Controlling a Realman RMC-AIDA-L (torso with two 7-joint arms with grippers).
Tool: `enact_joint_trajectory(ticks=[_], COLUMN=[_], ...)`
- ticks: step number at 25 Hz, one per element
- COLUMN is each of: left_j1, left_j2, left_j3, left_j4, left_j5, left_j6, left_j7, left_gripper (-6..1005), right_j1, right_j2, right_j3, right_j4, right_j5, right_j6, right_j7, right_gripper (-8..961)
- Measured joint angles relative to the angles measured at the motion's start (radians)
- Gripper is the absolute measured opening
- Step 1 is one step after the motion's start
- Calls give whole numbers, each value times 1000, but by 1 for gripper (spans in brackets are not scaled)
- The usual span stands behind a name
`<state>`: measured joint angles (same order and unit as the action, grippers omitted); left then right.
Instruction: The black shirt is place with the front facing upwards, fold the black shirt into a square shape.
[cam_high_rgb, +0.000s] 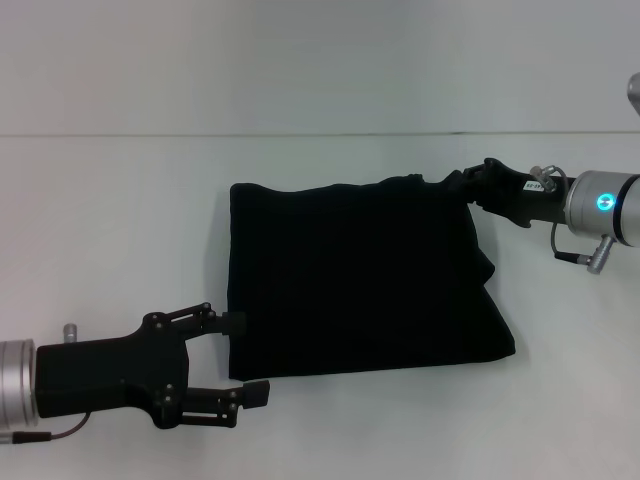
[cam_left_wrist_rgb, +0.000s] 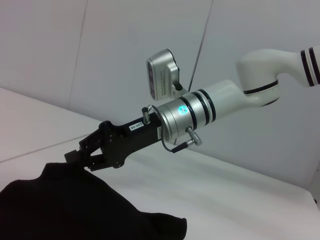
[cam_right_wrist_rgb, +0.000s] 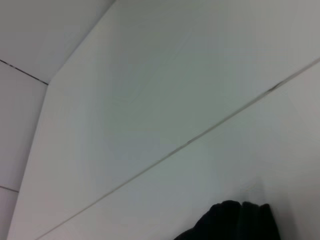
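Showing a late stage: the black shirt (cam_high_rgb: 355, 280) lies on the white table (cam_high_rgb: 120, 200) as a rough rectangle. Right gripper (cam_high_rgb: 462, 185) pinches its far corner; left gripper (cam_high_rgb: 240, 357) gapes wide beside the near edge. Squaring up seemingly remains. Print and label are hidden.

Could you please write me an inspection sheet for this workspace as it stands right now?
Surface: plain white table, a thin seam line across its far part.
Job's things: plain black cloth shirt lies folded into a rough rectangle; no print showing.
Clutter: nothing seen.
Grippers: left gripper open, at the shirt's near-left corner, one fingertip at the cloth edge; right gripper at the far-right corner, cloth bunched there.
Cables: short thin cable looped at the right wrist.
Surroundings: bare pale wall.
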<state>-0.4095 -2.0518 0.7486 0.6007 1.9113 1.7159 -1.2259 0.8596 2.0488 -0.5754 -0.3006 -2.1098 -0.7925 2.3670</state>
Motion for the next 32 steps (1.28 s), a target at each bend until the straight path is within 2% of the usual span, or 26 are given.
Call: enact_joint_trajectory(ticks=[6,13,20,32], left_j1=[-2,-3,-1,-2], left_j2=[0,-1,-2,-2], left_j3=[0,0,0,0], left_j4=[1,1,0,-6], left_j5=[0,0,0,2], left_j6=[1,0,-8,-14], left_j7=[0,-1,-1,-1], left_gripper=[953,953,953,953], right_j1=[4,5,0,-9], right_j2=[5,10,12,1], right_j3=[-4,3,-2,5], right_j4=[5,0,-3,-6], right_j5=[0,14,197,369], right_j6=[20,24,-48,-180], right_j7=[-6,-27,-183,-396], right_gripper=[107,55,25,23])
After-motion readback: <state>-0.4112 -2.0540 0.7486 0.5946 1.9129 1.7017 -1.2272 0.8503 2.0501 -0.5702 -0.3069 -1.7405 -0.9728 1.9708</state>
